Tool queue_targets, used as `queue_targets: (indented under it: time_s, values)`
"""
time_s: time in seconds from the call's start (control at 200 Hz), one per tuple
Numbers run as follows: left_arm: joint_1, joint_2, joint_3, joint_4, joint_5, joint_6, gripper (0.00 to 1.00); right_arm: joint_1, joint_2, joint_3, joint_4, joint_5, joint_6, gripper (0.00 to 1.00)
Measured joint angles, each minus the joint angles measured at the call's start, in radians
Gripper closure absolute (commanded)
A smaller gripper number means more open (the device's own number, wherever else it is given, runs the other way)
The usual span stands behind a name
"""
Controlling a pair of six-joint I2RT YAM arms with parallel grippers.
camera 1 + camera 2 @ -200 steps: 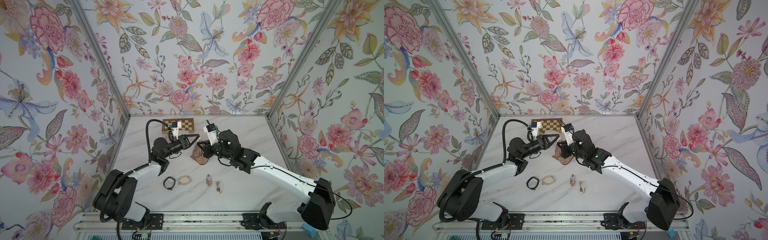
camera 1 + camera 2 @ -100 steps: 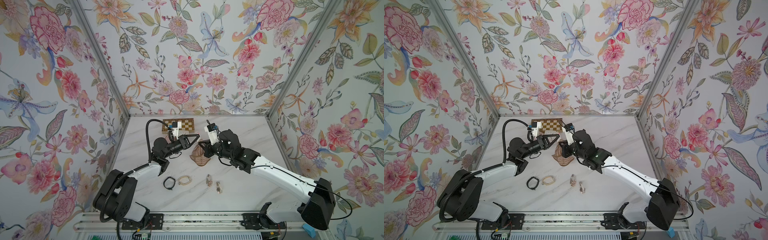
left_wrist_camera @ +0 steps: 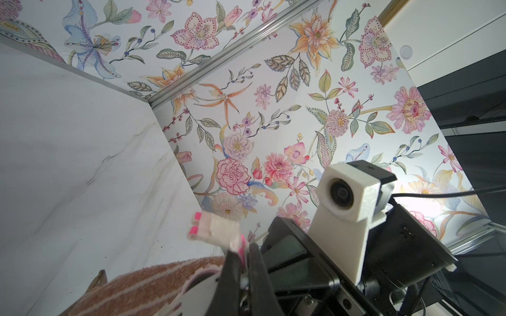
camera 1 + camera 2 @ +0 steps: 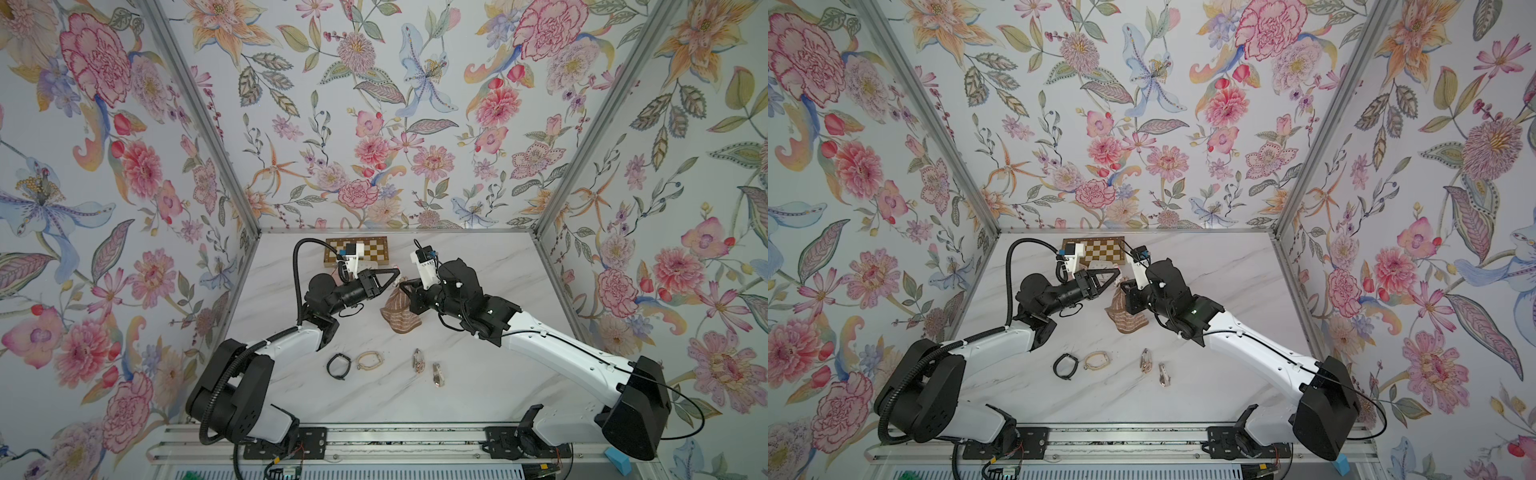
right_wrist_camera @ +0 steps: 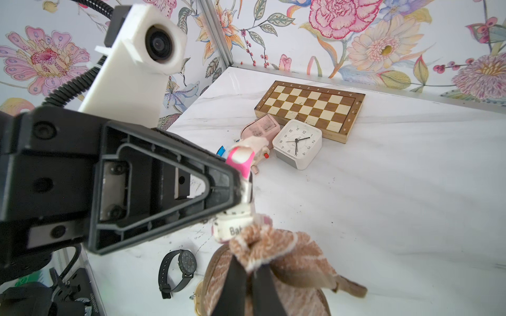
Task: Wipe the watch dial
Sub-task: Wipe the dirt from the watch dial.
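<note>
Almost nothing has shifted in the last second. The brown striped cloth (image 5: 276,246), pinched tight in the right jaws, still presses the pink-and-white wristwatch (image 5: 231,231), whose strap the left jaws clamp, in the air just robot-side of the wooden chessboard (image 4: 376,251). Wiping seems mid-stroke, in small rubs.

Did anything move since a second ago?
Only the right tool and the cloth moved, slightly. The left tool stays shut on the pink watch. The right tool stays shut on the striped cloth, bunched against the watch. The black watch and chessboard lie where they were.
</note>
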Motion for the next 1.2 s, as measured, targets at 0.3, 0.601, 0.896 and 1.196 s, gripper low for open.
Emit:
queue_targets:
  time_s: [0.3, 0.601, 0.896, 1.196]
  values:
    - [-0.003, -0.002, 0.007, -0.017, 0.003, 0.011, 1.0, 0.016, 0.0, -0.002, 0.0, 0.018, -0.003, 1.0]
    - [-0.003, -0.017, 0.008, -0.051, 0.003, 0.026, 1.0, 0.002, 0.0, -0.009, 0.004, 0.023, -0.002, 1.0]
    - [-0.003, -0.027, 0.008, -0.06, 0.003, 0.03, 1.0, 0.004, 0.0, -0.018, 0.027, 0.031, 0.021, 1.0]
    - [-0.008, -0.031, 0.008, -0.087, 0.013, 0.045, 1.0, -0.022, -0.003, -0.06, 0.072, 0.032, 0.053, 1.0]
